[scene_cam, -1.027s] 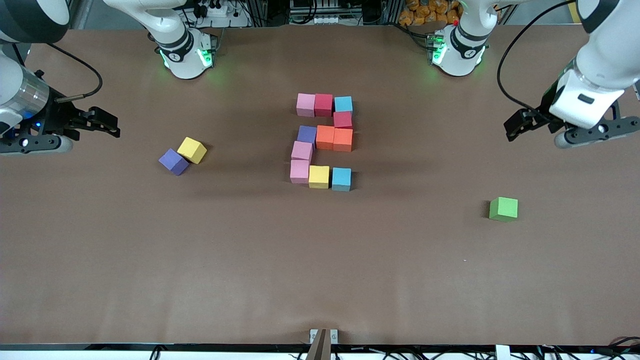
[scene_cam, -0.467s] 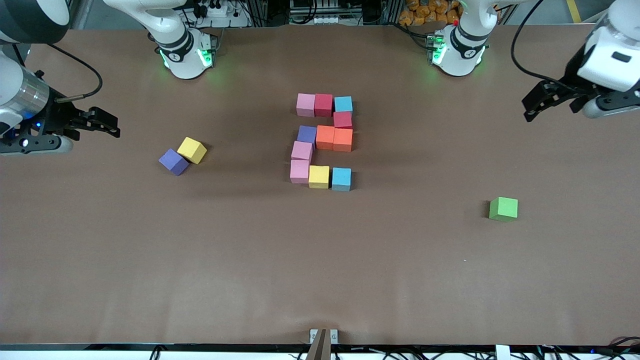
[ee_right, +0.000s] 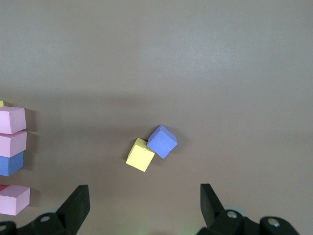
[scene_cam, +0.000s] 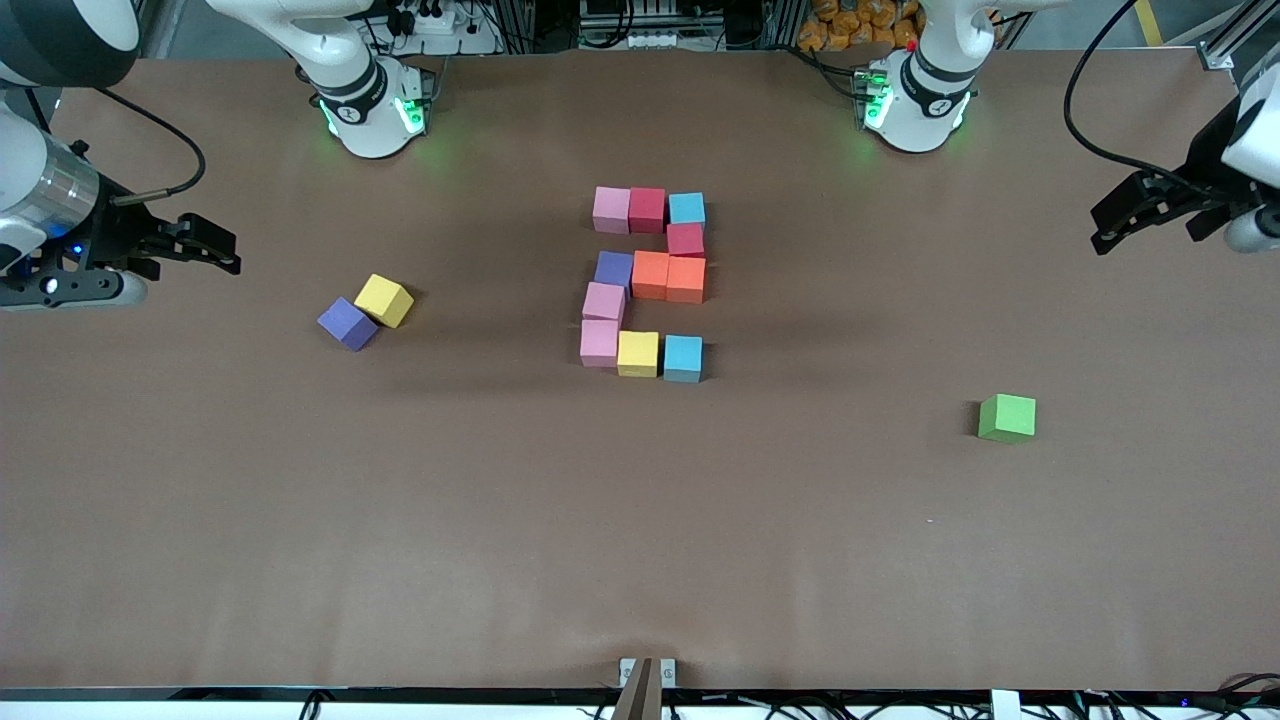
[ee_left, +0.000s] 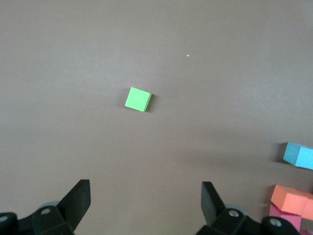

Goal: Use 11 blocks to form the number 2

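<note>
The number 2 (scene_cam: 646, 283) stands mid-table, built of several touching cubes: pink (scene_cam: 611, 209), red (scene_cam: 647, 209) and light blue (scene_cam: 687, 209) in its row nearest the bases, yellow (scene_cam: 638, 353) and light blue (scene_cam: 683, 358) in its row nearest the front camera. Part of it shows in the right wrist view (ee_right: 12, 120) and in the left wrist view (ee_left: 293, 198). My left gripper (scene_cam: 1125, 215) hangs open and empty over the left arm's end of the table (ee_left: 145, 200). My right gripper (scene_cam: 222, 255) waits open and empty over the right arm's end (ee_right: 144, 203).
A loose yellow cube (scene_cam: 384, 300) and a loose purple cube (scene_cam: 347, 323) touch each other between the digit and my right gripper, also in the right wrist view (ee_right: 140, 154). A green cube (scene_cam: 1007, 418) sits alone toward the left arm's end (ee_left: 138, 99).
My left gripper has drawn away from the digit toward the left arm's end of the table and risen. The right arm and all cubes have not moved.
</note>
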You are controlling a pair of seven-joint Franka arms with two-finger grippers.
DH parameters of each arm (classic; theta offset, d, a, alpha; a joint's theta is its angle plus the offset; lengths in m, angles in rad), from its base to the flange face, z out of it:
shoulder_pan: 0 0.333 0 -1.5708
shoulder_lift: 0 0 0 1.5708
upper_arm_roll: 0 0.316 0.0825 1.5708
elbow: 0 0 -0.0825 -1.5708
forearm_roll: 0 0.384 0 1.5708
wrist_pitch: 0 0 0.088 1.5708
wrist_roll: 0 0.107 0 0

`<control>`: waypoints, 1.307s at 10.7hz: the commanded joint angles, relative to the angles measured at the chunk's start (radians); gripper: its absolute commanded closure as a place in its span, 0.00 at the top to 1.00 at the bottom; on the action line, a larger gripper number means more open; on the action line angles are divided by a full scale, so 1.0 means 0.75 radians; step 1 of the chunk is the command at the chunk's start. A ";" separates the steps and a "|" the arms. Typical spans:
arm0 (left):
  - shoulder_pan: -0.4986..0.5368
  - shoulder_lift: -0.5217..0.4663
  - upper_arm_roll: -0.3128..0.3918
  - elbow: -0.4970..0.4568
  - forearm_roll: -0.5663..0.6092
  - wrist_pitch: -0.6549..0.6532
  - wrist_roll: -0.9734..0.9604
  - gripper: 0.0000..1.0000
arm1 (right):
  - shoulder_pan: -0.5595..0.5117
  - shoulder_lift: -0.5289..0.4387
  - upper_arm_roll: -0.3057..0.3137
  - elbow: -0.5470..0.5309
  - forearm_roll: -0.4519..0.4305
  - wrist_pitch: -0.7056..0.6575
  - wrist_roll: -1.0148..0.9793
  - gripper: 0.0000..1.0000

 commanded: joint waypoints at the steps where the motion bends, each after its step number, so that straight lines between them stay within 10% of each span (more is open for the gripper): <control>1: -0.021 0.090 0.011 0.116 0.013 -0.071 0.036 1.00 | 0.005 -0.039 -0.002 -0.035 0.010 0.000 0.021 1.00; 14: -0.033 0.102 0.019 0.103 -0.092 -0.073 0.167 1.00 | 0.007 -0.041 0.000 -0.035 0.012 -0.006 0.021 1.00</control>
